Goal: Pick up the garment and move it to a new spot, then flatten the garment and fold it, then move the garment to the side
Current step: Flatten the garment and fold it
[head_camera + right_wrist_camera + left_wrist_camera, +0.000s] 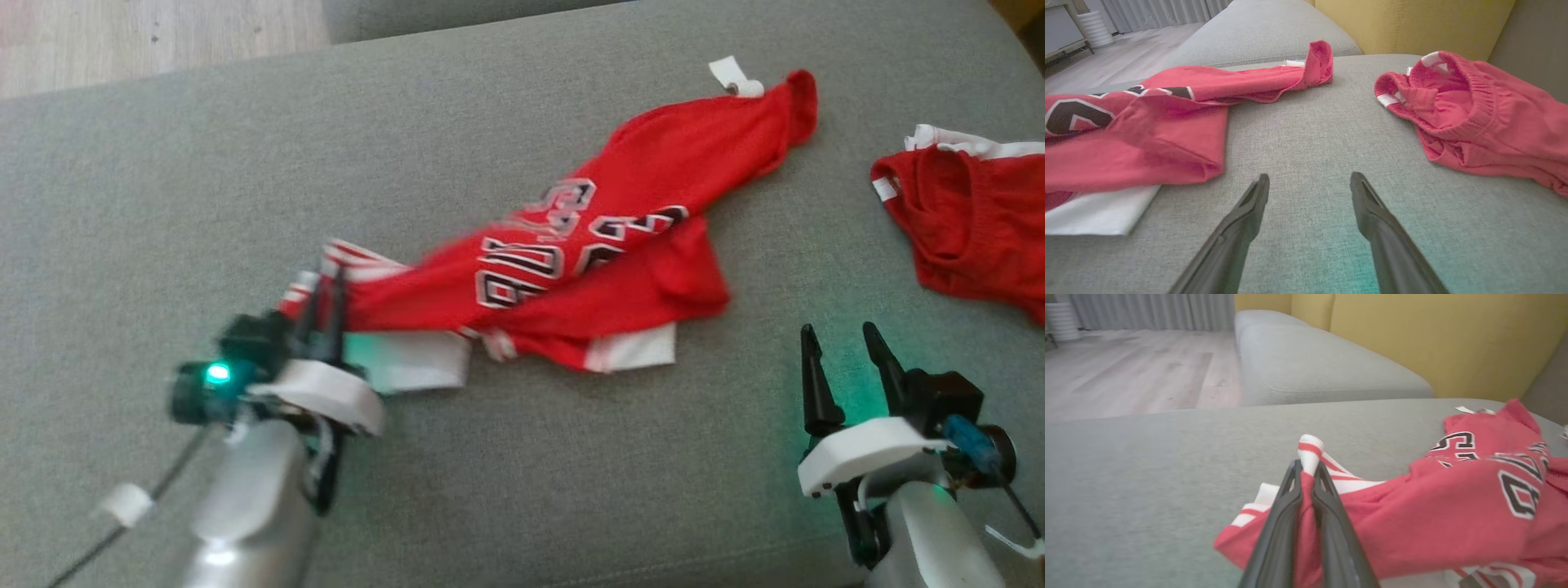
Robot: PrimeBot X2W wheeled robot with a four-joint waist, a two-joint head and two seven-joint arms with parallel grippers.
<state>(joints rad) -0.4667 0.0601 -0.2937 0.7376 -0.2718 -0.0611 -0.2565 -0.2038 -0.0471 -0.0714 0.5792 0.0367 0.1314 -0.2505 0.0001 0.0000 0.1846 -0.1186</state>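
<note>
The jersey (588, 245) is lying bunched and slanted across the grey cushion (163, 204), its lettered side facing up and a white layer peeking out along the near edge. The left gripper (322, 282) is clamping the striped trim at the jersey's left end, its fingers (1284, 522) pressed almost together with red cloth squeezed between them (a white-and-red fold is poking up just past the tips). The right gripper (839, 331) is pointing across bare cushion near the jersey's right hem, jaws spread wide and holding nothing. Red shorts (971, 229) are sitting crumpled further right, apart from the jersey.
</note>
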